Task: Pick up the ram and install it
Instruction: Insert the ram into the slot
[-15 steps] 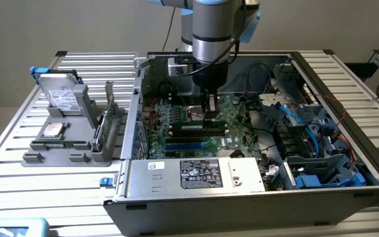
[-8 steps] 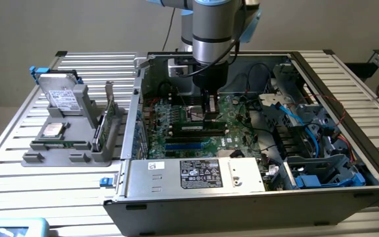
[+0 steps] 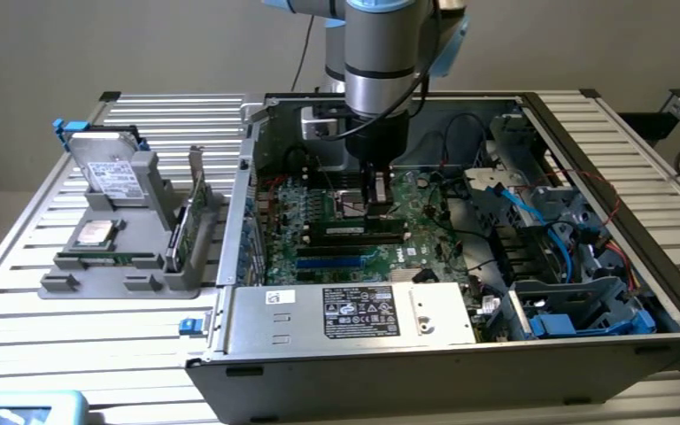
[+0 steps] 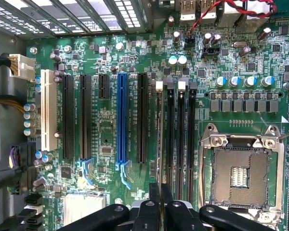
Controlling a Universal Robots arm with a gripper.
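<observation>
In the wrist view the ram (image 4: 161,139) shows edge-on as a thin strip. It runs along the memory slot nearest the long black card slots, out from between my black fingers (image 4: 154,195). My gripper (image 4: 160,186) is shut on the ram's near end. Three more memory slots (image 4: 181,130) lie beside it, unfilled, with white and black latches at their far ends. In the exterior view my gripper (image 3: 375,208) reaches down inside the open computer case (image 3: 234,266), onto the green motherboard (image 3: 316,252). How deep the ram sits in its slot I cannot tell.
The open CPU socket (image 4: 238,173) lies beside the memory slots, and a blue card slot (image 4: 121,120) and a white one (image 4: 48,110) on the other side. A power supply (image 3: 352,312), cables and drive cages (image 3: 576,305) crowd the case. A grey parts holder (image 3: 127,239) stands at the exterior view's left.
</observation>
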